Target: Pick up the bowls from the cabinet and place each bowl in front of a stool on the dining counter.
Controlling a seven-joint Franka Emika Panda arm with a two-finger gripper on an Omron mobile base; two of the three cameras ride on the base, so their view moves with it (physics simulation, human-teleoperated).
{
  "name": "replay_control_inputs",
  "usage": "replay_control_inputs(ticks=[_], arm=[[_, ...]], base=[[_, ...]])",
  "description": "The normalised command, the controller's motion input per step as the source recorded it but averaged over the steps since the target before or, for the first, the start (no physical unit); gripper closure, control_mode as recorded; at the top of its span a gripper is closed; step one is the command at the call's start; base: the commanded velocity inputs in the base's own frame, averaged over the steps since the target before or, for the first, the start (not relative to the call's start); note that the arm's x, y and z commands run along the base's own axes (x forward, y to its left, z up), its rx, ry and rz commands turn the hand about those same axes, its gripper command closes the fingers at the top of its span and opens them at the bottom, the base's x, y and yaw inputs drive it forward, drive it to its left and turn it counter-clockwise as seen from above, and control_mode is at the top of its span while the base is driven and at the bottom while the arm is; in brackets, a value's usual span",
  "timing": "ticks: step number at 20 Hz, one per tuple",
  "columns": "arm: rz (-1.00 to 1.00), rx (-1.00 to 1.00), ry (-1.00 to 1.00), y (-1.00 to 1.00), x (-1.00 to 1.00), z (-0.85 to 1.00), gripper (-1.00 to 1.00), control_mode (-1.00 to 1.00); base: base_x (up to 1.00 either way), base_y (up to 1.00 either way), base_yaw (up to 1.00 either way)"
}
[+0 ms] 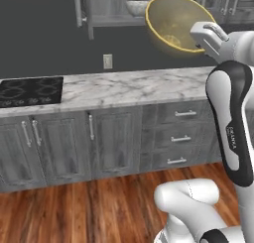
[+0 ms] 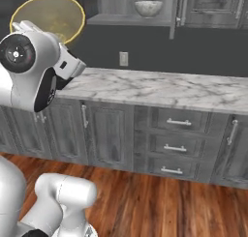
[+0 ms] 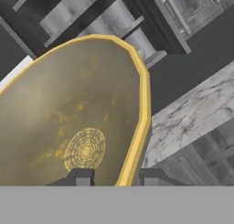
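My gripper is shut on the rim of the mustard-yellow bowl, one finger inside it and the other outside. The bowl is held tilted high in the air above the worktop, its opening facing the cameras, in front of the wall cabinet. In the right base view the yellow bowl shows above my arm. The white-grey marbled bowl stands on the open cabinet's grey shelf. The dining counter is out of view.
A marble worktop runs below, with a black cooktop at its left. Grey base cabinets and drawers stand under it. A wall outlet sits on the dark wall. An open cabinet door with a long handle hangs beside the shelf.
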Motion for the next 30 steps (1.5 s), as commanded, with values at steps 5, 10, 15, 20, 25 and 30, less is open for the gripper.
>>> replay_control_inputs(ticks=[5,10,15,20,25,30], arm=[[0.00,0.00,0.00,0.00,0.00,0.00,1.00,1.00],[0.00,0.00,0.00,0.00,0.00,0.00,1.00,1.00],[0.00,0.00,0.00,0.00,0.00,0.00,1.00,1.00],[0.00,0.00,0.00,0.00,0.00,0.00,1.00,1.00],[0.00,0.00,0.00,0.00,0.00,0.00,1.00,1.00],[0.00,0.00,0.00,0.00,0.00,0.00,1.00,1.00]], base=[[-1.00,0.00,0.11],[-0.67,0.00,0.40],[-0.31,0.00,0.55],[-0.23,0.00,0.62],[-0.20,0.00,0.69],[-0.47,-0.01,0.67]])
